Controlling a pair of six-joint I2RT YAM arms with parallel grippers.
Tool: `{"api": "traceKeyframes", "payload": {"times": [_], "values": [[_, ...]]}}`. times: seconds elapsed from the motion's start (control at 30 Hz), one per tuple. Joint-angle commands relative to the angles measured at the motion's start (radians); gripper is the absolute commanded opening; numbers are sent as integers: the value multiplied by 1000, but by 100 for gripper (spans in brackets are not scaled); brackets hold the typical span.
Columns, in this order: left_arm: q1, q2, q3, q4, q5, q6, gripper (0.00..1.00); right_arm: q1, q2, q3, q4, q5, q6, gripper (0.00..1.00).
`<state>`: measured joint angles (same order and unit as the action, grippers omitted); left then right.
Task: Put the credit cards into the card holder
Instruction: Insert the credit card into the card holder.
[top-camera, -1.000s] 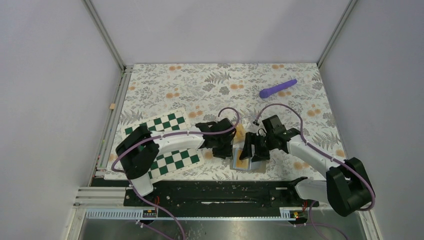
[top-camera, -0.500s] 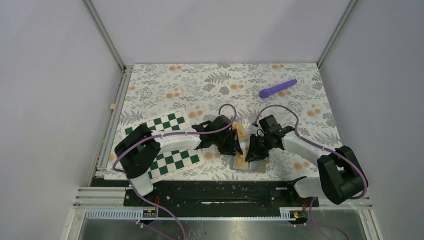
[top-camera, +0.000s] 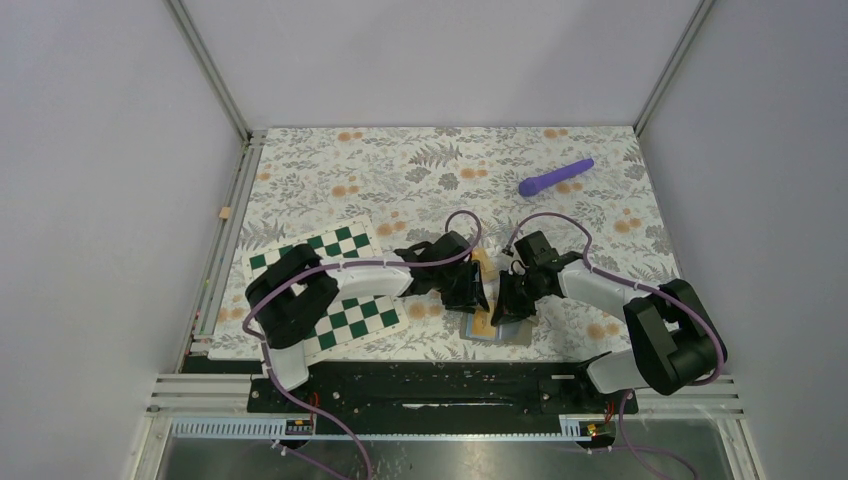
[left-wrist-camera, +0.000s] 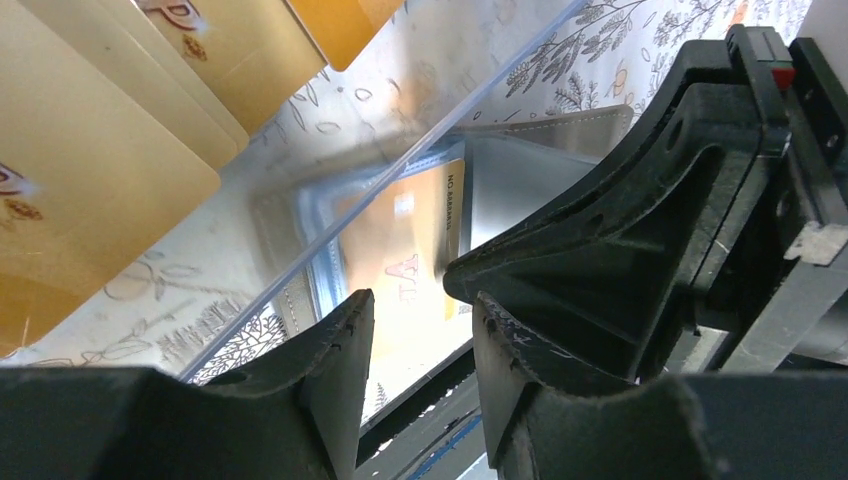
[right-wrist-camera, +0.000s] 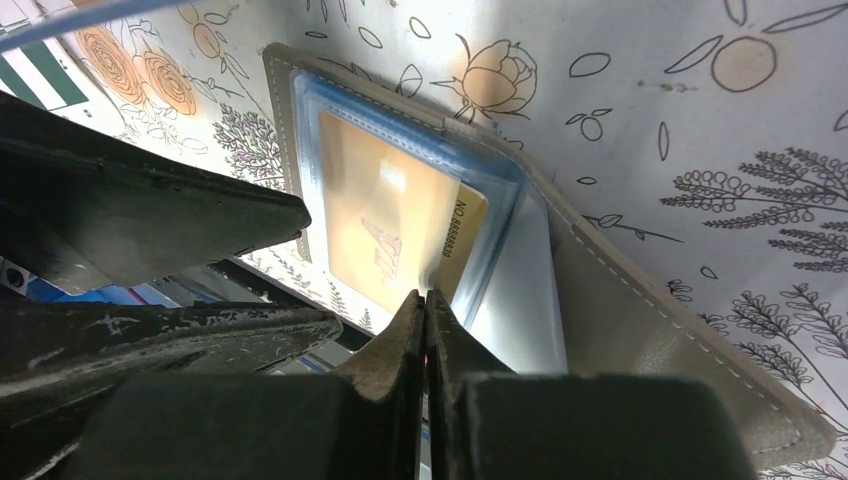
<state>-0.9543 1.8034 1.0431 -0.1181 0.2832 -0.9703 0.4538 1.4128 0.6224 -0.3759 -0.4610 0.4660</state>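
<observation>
The grey card holder (top-camera: 512, 330) lies open near the table's front edge, and its stitched flap (right-wrist-camera: 650, 330) fills the right wrist view. One orange-yellow credit card (right-wrist-camera: 385, 225) sits partly inside its clear sleeve, also visible as the card (left-wrist-camera: 410, 245) in the left wrist view. My right gripper (right-wrist-camera: 425, 298) is shut, its tips resting against that card's protruding edge. My left gripper (left-wrist-camera: 420, 305) hovers just left of the holder, open, nothing between its fingers. Loose credit cards (left-wrist-camera: 100, 170) lie beside it, seen from above as an orange patch (top-camera: 483, 263).
A green-and-white chessboard (top-camera: 340, 285) lies under the left arm. A purple rod (top-camera: 556, 177) rests at the back right. The two grippers stand almost touching over the holder. The black base rail (top-camera: 440, 385) runs just in front of the holder's near edge.
My right gripper has closed its fingers and moved down over the holder. My left gripper has moved right, closer to the holder.
</observation>
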Motion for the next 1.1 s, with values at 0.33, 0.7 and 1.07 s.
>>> {"api": "traceKeyframes", "payload": {"times": [0.33,0.7,1.07], "values": [[-65,60,151,-264,-176,96,45,6,-19,-14,-18,26,6,0],[-76,52,91,-33,-43,37,29,6,-18,-35,1,11,6,0],[-85,15,101,-120,-127,44,31,6,-154,9,-117,87,34,6]]}}
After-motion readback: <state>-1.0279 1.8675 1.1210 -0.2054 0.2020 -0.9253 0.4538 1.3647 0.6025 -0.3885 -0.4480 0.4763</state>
